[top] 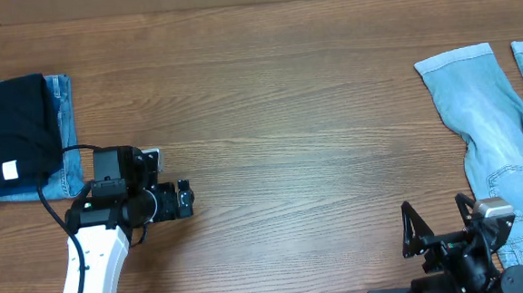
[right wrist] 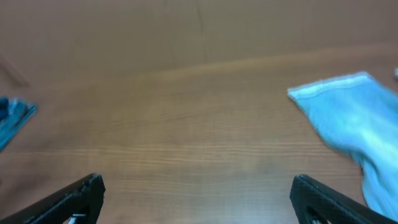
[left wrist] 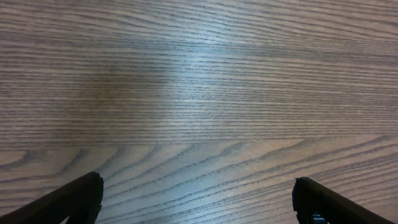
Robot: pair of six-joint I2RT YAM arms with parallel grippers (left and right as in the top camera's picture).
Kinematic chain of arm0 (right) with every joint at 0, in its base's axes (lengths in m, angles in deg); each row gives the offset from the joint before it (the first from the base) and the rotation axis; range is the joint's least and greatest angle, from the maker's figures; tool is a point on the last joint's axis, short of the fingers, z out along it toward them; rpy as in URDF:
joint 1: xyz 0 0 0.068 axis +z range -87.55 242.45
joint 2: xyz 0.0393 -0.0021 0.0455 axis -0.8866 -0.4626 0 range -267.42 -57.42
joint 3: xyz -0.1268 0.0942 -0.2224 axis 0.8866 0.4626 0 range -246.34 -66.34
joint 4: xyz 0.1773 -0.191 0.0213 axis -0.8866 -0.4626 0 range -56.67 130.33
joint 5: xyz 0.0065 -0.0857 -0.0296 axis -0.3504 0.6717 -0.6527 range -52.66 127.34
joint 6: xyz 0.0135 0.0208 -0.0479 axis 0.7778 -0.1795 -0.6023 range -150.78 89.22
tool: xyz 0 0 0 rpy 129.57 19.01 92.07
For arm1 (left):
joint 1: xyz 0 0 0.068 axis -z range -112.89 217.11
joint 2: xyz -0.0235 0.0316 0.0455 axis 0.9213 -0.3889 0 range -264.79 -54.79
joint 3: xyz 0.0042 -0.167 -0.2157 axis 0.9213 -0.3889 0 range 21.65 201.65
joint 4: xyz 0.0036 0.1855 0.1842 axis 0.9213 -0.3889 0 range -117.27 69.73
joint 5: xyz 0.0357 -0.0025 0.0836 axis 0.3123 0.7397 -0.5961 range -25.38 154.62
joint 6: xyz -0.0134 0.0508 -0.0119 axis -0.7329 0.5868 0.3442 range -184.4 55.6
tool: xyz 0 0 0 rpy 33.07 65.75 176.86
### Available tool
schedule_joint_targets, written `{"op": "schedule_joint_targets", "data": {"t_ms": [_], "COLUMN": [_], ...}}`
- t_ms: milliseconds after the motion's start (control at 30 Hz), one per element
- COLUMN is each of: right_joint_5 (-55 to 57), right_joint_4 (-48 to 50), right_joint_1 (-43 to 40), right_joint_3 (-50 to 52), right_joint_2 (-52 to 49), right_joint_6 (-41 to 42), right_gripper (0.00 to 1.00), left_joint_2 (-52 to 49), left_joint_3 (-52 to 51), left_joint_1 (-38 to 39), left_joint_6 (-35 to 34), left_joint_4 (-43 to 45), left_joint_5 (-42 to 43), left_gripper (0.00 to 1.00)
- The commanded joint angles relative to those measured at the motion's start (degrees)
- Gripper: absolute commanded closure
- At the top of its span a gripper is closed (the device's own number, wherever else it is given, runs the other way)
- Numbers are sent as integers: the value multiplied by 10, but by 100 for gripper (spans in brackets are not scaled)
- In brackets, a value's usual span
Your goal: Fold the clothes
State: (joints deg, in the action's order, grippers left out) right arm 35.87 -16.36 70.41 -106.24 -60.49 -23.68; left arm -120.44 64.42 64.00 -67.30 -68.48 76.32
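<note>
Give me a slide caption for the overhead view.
Jeans lie unfolded at right, folded clothes at left; left tool and right tool open and empty.

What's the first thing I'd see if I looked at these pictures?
Probably the light blue jeans, sprawled unfolded at the right edge of the table. Next comes the black garment, lying on folded denim at the left edge. The left gripper and right gripper are both open and empty near the front.

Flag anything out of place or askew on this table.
Only the jeans: they lie unfolded and crooked at the right edge, partly out of view. The folded stack at left looks tidy. Nothing spilled or damaged.
</note>
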Motion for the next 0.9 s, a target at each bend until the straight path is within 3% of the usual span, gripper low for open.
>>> {"op": "schedule_joint_targets", "data": {"t_ms": [0, 500, 700, 867], "right_joint_5": [10, 122, 89, 65], "right_joint_4": [55, 661, 524, 524], "right_joint_1": [2, 2, 3, 3], "right_joint_3": [63, 393, 394, 394], "right_joint_2": [27, 29, 29, 29], "right_joint_6": [2, 0, 3, 4], "right_gripper": [0, 0, 0, 0], "left_joint_2": [-3, -3, -3, -3], "left_joint_3": [-2, -2, -1, -2], "left_joint_1": [-2, -2, -2, -2], "left_joint_6": [-5, -5, -5, -5], "left_joint_4": [0, 1, 1, 1], "left_joint_5": [-3, -3, -3, -3], "left_gripper": [0, 0, 0, 0]}}
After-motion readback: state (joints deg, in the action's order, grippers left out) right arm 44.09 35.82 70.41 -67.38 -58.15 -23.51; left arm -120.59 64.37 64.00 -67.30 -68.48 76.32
